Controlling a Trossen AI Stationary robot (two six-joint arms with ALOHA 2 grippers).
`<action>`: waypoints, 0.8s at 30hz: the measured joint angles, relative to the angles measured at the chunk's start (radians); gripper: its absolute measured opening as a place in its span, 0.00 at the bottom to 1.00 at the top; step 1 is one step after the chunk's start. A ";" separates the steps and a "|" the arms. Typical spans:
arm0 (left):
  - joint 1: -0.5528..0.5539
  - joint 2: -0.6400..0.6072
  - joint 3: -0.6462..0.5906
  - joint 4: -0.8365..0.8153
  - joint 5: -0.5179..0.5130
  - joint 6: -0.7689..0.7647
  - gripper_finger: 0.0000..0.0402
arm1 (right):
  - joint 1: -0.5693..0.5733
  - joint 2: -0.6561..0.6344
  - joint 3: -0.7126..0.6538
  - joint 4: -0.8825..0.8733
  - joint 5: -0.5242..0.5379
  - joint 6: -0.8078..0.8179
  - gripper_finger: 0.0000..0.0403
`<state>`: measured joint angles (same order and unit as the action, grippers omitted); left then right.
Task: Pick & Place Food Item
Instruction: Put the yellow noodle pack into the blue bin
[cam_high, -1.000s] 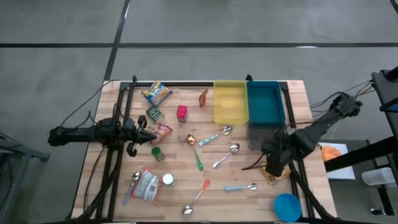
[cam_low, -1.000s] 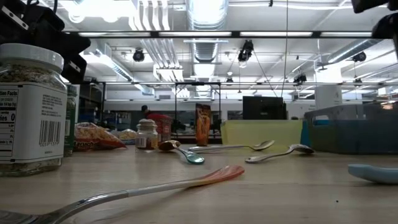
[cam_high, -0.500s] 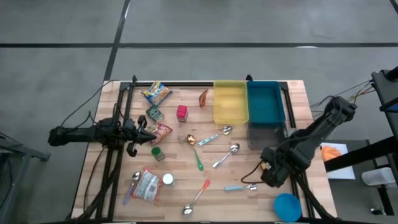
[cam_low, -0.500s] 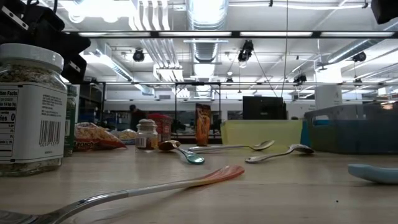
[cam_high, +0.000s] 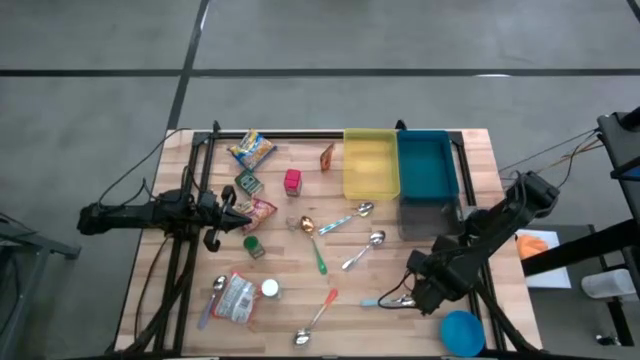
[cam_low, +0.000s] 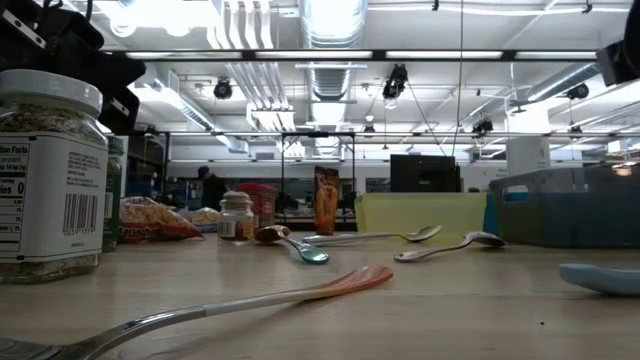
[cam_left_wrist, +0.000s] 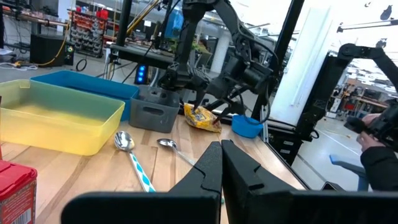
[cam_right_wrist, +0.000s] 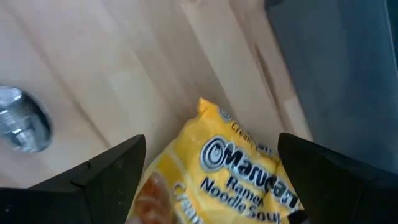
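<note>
Our right end effector (cam_right_wrist: 208, 180) hangs with fingers spread wide over the yellow ramen packet (cam_right_wrist: 230, 171) on the bench (cam_high: 290, 225), seemingly positioned to grasp it; our left end effector (cam_left_wrist: 221, 165) rests closed.

right gripper (cam_right_wrist: 208, 165): fingers spread wider than a second ago, now apart either side of the yellow ramen noodle packet (cam_right_wrist: 230, 177) | right arm (cam_high: 480, 245): swung from beside the grey bin (cam_high: 425, 215) toward the table's near edge, close to the blue bowl (cam_high: 461, 331)
</note>
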<state>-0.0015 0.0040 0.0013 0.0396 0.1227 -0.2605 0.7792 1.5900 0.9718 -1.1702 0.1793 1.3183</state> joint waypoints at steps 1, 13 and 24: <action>0.000 0.000 0.000 0.000 0.000 0.000 0.00 | 0.000 0.008 -0.001 0.001 0.003 -0.010 0.90; 0.000 0.000 0.000 0.000 0.000 0.000 0.00 | -0.019 -0.027 -0.152 0.172 0.006 -0.039 0.90; 0.000 0.000 0.000 0.000 0.000 0.000 0.00 | -0.020 -0.073 -0.226 0.217 -0.067 0.016 0.90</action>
<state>-0.0014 0.0044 0.0010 0.0399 0.1230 -0.2604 0.7589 1.5173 0.7462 -0.9535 0.1123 1.3339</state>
